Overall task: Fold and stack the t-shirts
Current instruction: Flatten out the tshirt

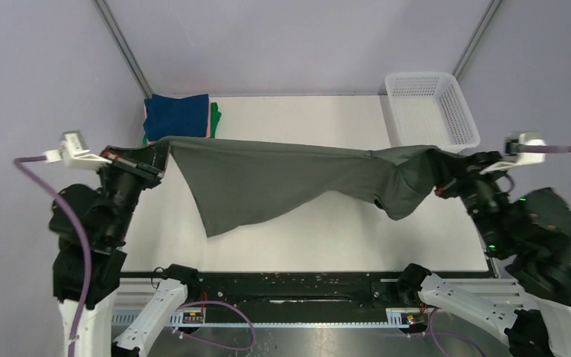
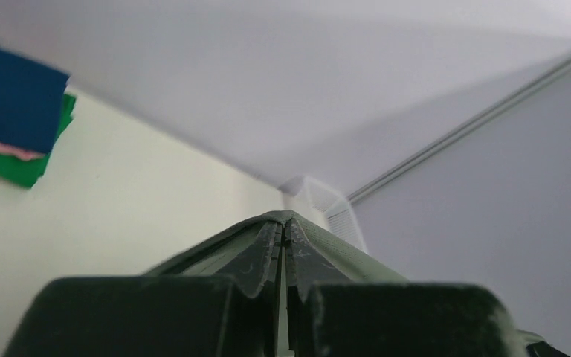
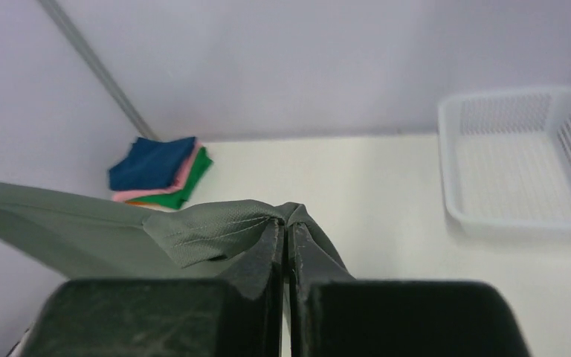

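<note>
The dark grey-green t-shirt (image 1: 282, 182) hung above the table (image 1: 327, 238), its top edge taut between the arms. The left gripper (image 1: 157, 156) and right gripper (image 1: 439, 165) were each clamped on one end of that edge. The folded shirts (image 1: 178, 117) sat stacked at the far left corner. Step judged: spreading before the fold. The next move calls for lowering the shirt flat — evenly, with the bunched right side smoothed out.

No legible writing in any view.
Two small dark modules (image 1: 191, 317) on the pale metal rail (image 1: 305, 317) at the near edge of the worktop (image 1: 305, 119) show tiny orange specks, too small to read as letters or numbers. The large dark grey-green cloth t-shirt (image 1: 268, 182) and the white plastic mesh basket (image 1: 431, 111) show only plain surfaces.
</note>
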You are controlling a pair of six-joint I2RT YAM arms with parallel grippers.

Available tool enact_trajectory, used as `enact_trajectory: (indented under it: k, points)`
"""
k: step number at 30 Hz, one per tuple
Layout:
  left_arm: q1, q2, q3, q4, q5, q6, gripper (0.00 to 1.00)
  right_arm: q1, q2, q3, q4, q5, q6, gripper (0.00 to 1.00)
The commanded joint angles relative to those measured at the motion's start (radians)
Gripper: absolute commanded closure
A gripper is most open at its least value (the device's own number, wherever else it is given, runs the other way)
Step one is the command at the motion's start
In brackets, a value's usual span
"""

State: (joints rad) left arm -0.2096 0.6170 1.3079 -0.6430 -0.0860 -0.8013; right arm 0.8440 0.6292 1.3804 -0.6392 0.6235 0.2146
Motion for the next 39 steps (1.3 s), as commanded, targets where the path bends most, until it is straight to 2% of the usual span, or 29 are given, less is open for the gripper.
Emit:
enact_trajectory:
  k: [1,4,9,12,16,19,21,27,30,35,39]
  points:
    - [0.000,-0.007,0.184,-0.013,0.063,0.049,1.00,-0.003,0.029,0.211,-0.039,-0.194,-0.131,1.00]
    - [0.000,-0.014,0.302,-0.034,0.072,0.066,1.00,-0.003,0.066,0.380,-0.118,-0.342,-0.157,1.00]
    - [0.001,-0.022,0.415,-0.050,0.081,0.086,1.00,-0.003,0.104,0.561,-0.222,-0.504,-0.183,1.00]
    - [0.004,-0.019,0.452,-0.055,0.126,0.088,1.00,-0.003,0.114,0.612,-0.253,-0.530,-0.191,1.00]
    - [0.008,-0.005,0.458,-0.056,0.124,0.086,1.00,-0.003,0.126,0.622,-0.264,-0.490,-0.207,1.00]
    - [0.009,0.020,0.426,-0.053,0.095,0.089,1.00,-0.003,0.129,0.559,-0.227,-0.389,-0.209,1.00]
    - [0.009,0.041,0.382,-0.048,0.054,0.093,1.00,-0.004,0.126,0.488,-0.179,-0.259,-0.223,1.00]
    - [0.009,0.146,0.189,0.000,-0.150,0.094,1.00,-0.003,0.135,0.192,0.071,0.129,-0.297,1.00]
    - [0.009,0.195,0.063,0.079,-0.220,0.094,1.00,-0.003,0.171,0.058,0.191,0.260,-0.336,1.00]
    - [0.010,0.301,-0.092,0.195,-0.304,0.111,1.00,-0.036,0.260,-0.107,0.349,0.289,-0.351,1.00]
    - [0.012,0.419,-0.126,0.264,-0.328,0.134,1.00,-0.140,0.344,-0.177,0.368,0.164,-0.274,1.00]
